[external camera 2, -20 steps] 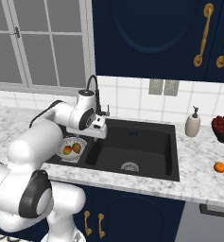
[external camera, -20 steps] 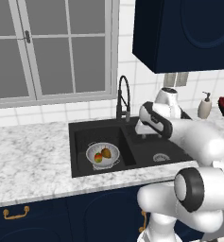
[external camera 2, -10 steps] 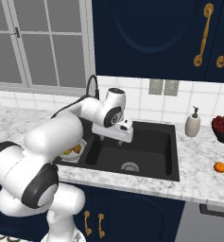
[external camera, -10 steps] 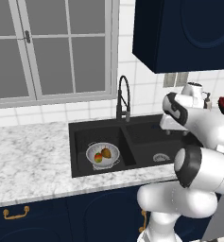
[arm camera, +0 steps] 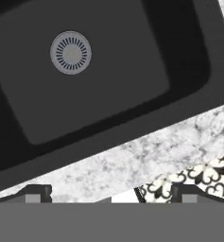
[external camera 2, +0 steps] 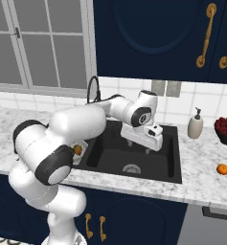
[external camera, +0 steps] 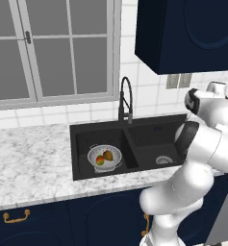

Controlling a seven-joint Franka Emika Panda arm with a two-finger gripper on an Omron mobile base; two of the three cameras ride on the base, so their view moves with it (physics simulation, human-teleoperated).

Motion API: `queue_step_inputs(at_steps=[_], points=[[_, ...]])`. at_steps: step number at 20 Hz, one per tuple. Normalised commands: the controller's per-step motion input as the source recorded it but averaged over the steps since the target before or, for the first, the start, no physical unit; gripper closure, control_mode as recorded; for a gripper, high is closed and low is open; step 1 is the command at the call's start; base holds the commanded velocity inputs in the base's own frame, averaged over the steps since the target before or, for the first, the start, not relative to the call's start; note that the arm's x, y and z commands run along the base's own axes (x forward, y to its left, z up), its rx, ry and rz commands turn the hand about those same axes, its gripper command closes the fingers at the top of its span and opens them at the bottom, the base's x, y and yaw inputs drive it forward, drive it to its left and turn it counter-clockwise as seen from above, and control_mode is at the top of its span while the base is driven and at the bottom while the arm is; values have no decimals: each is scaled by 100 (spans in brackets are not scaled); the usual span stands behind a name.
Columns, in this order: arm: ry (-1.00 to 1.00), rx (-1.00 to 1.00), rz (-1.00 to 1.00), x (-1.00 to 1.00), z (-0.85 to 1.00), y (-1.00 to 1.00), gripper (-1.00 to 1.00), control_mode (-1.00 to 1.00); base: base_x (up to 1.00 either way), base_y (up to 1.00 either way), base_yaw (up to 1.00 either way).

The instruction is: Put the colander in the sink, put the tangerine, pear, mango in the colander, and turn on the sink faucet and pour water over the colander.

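Fingers (external camera 2: 148,150) spread wide, empty, now over the right basin of the sink (external camera 2: 172,165) after swinging right from the left basin. Colander (external camera: 105,157) seated in left basin with pear (external camera: 108,155) and mango (external camera: 100,160). Tangerine (external camera 2: 222,169) on worktop (external camera 2: 201,184), far right: probably next pickup. Faucet (external camera: 125,99) untouched.

Colander (external camera 2: 79,149) mostly behind the white arm (external camera 2: 81,125)
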Motion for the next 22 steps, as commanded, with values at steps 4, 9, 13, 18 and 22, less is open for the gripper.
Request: queue_step_inputs(at_steps=[4,9,13,18,22], points=[[15,0,-28,0,0,-97,-100,-100,0,0,0],[11,0,-26,0,-11,-92,-100,-100,0,0,0],[0,0,-21,0,-37,-78,-100,-100,0,0,0],[-13,-1,-5,-1,-39,-54,-100,-100,0,0,0],[-27,-18,0,-18,-21,-14,-100,-100,0,0,0]])
